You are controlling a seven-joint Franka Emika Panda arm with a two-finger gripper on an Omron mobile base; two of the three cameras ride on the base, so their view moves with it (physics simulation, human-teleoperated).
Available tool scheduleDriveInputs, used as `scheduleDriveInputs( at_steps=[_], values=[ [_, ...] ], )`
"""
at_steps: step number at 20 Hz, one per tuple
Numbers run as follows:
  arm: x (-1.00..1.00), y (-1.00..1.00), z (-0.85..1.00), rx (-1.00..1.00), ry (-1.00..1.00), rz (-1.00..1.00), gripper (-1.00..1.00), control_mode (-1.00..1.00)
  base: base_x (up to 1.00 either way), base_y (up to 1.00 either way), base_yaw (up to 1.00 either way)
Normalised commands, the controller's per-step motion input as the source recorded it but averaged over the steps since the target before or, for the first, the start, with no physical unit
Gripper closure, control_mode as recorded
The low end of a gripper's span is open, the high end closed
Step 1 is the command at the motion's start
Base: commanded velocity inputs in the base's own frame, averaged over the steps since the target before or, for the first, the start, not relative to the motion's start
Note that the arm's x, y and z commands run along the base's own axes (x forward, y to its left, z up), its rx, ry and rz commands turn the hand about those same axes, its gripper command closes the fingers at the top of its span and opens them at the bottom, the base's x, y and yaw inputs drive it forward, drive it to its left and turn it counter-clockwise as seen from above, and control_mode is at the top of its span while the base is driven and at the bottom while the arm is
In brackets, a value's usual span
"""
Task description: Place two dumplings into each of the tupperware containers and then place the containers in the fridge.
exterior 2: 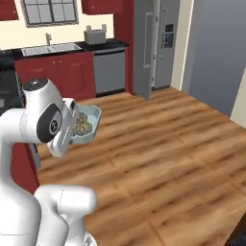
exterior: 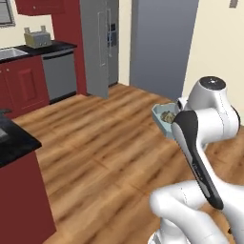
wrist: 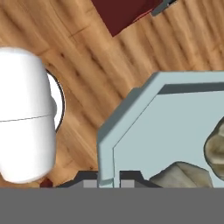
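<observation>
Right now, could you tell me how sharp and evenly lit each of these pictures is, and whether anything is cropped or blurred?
Left base view: flat, even light, soft focus; the arm hides part of the pale blue container. Right base view: equally even, no glare; the dumplings read as blurry lumps. Hand view: the container's rim is crisp but cropped by the frame, the gripper pinching it at the bottom edge.

One pale blue tupperware container (exterior 2: 89,126) with dumplings (exterior 2: 81,124) in it, one fridge (exterior 2: 153,45), one toaster (exterior 2: 95,36).
</observation>
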Motion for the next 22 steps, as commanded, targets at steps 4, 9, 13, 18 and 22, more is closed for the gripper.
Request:
scheduleDriveInputs(
  at_steps=[4,9,13,18,22],
  values=[
    [0.00,0.00,0.00,0.00,0.00,0.00,1.00,1.00,1.00,-0.23,-0.02],
    [0.00,0.00,0.00,0.00,0.00,0.00,1.00,1.00,1.00,-0.69,-0.01],
    [0.00,0.00,0.00,0.00,0.00,0.00,1.00,1.00,1.00,-1.00,-0.01],
    [0.00,0.00,0.00,0.00,0.00,0.00,1.00,1.00,1.00,-1.00,0.00],
    [0.00,0.00,0.00,0.00,0.00,0.00,1.00,1.00,1.00,-0.97,0.04]
  ],
)
